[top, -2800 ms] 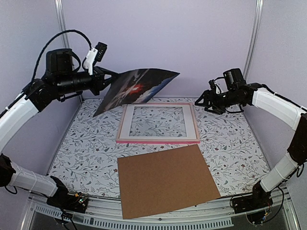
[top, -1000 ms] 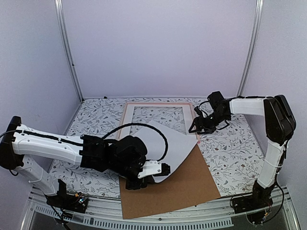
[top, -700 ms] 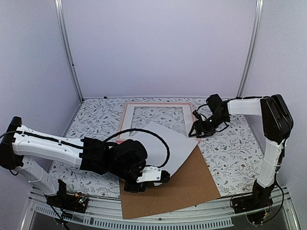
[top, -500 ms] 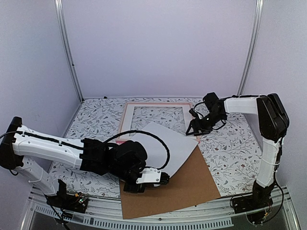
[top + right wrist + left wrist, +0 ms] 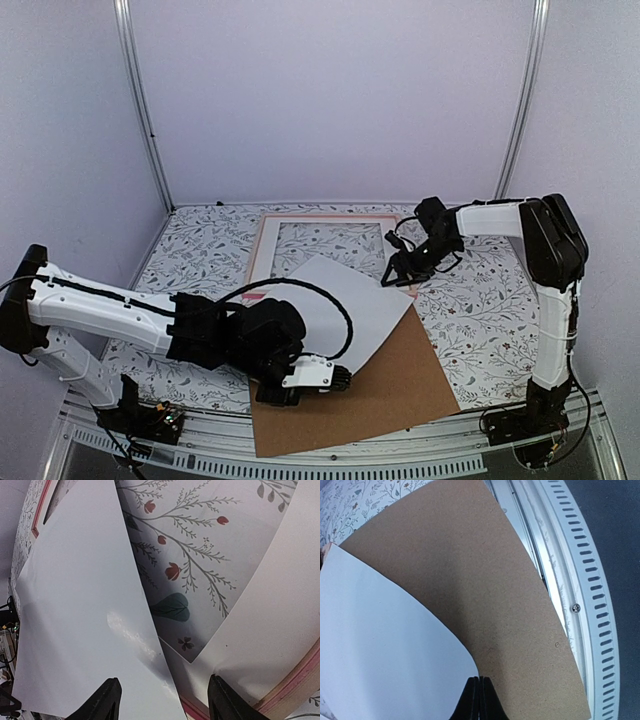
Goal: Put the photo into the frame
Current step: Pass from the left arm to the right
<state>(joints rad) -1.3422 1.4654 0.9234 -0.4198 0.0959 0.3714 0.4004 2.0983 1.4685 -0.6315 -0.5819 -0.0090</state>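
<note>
The photo [image 5: 340, 300] lies face down, its white back up, slanting across the near right corner of the pink frame [image 5: 262, 232] and onto the brown backing board [image 5: 395, 375]. Low over the board, my left gripper [image 5: 335, 378] is shut on the photo's near corner. In the left wrist view the photo's [image 5: 380, 650] curved edge runs into the closed fingertips [image 5: 479, 690]. My right gripper [image 5: 397, 277] hangs open over the photo's far right corner. In the right wrist view the photo [image 5: 75, 620] lies under the left finger [image 5: 111, 700] and the frame's [image 5: 295, 680] corner is beside the right one.
A white mat [image 5: 262, 262] with a rectangular opening lies in the frame, seen close in the right wrist view [image 5: 280, 605]. The floral tablecloth [image 5: 480, 300] covers the table. A slotted metal rail [image 5: 600, 610] runs along the near edge beside the board [image 5: 495, 580].
My left arm brought the photo down from the air, turned it face down over the frame and board, and has drawn it slightly nearer. My right gripper came down to the photo's far corner.
</note>
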